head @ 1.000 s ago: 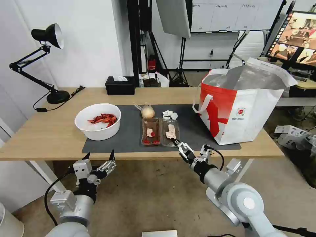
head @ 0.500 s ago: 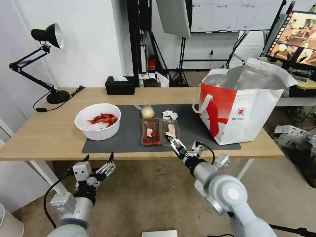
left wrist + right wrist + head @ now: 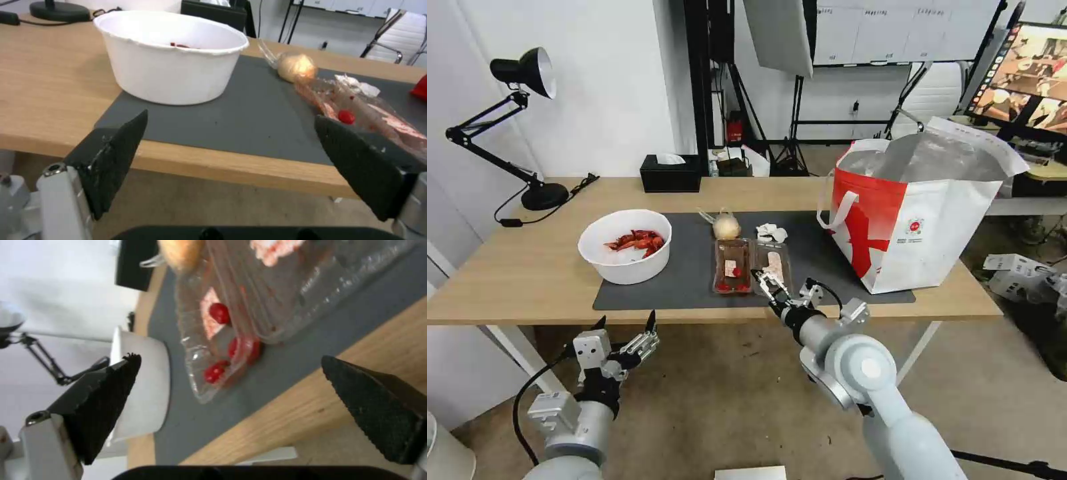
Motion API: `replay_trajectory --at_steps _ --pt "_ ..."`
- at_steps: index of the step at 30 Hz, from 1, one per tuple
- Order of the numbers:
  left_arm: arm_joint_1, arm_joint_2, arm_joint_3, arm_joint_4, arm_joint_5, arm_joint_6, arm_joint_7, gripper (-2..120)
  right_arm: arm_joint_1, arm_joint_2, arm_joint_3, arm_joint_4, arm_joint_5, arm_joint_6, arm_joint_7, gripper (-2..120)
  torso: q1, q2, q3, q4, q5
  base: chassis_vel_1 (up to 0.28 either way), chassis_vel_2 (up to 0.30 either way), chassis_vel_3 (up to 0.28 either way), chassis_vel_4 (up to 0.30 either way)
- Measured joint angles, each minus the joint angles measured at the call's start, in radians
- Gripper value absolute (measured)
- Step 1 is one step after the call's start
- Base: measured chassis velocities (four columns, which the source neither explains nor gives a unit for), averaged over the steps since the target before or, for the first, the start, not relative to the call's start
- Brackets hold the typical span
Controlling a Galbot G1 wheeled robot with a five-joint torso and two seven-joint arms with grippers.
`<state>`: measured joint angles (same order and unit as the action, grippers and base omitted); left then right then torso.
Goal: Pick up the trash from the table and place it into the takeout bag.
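Note:
On the table [image 3: 514, 267], the dark mat [image 3: 687, 280] carries the trash. This is a white bowl [image 3: 625, 245] of red shells, a clear hinged tray [image 3: 752, 267], a small knotted beige-filled bag [image 3: 726, 227] and a crumpled tissue [image 3: 772, 233]. The red-and-white takeout bag [image 3: 920, 220] stands open at the mat's right end. My right gripper [image 3: 782, 280] is open at the table's front edge, just short of the tray's near end [image 3: 267, 306]. Above table height, just off the front edge, in front of the bowl [image 3: 171, 56], my left gripper [image 3: 627, 321] hovers open with nothing in it.
A black tissue box [image 3: 671, 173] sits at the back edge and a black desk lamp [image 3: 527, 73] stands at the back left. Behind the table are stands, a chair and a monitor [image 3: 1030, 73]. Cardboard lies on the floor at the right.
My right arm has swung left and forward, carrying its open gripper from in front of the mat's right part to the tray's near end. The left gripper has barely moved.

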<state>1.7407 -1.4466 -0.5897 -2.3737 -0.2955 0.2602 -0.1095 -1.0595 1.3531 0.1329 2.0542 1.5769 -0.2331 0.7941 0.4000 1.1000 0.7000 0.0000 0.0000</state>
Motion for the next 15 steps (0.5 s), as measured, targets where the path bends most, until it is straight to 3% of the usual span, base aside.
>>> replay_trajectory --at_steps 15 --pt "0.008 0.003 -0.003 0.008 0.001 -0.004 0.0 100 0.043 0.054 0.001 -0.066 0.001 -0.001 0.027 100 0.0 0.0 0.0 -0.0001 0.0 0.0 0.0 0.0 0.0"
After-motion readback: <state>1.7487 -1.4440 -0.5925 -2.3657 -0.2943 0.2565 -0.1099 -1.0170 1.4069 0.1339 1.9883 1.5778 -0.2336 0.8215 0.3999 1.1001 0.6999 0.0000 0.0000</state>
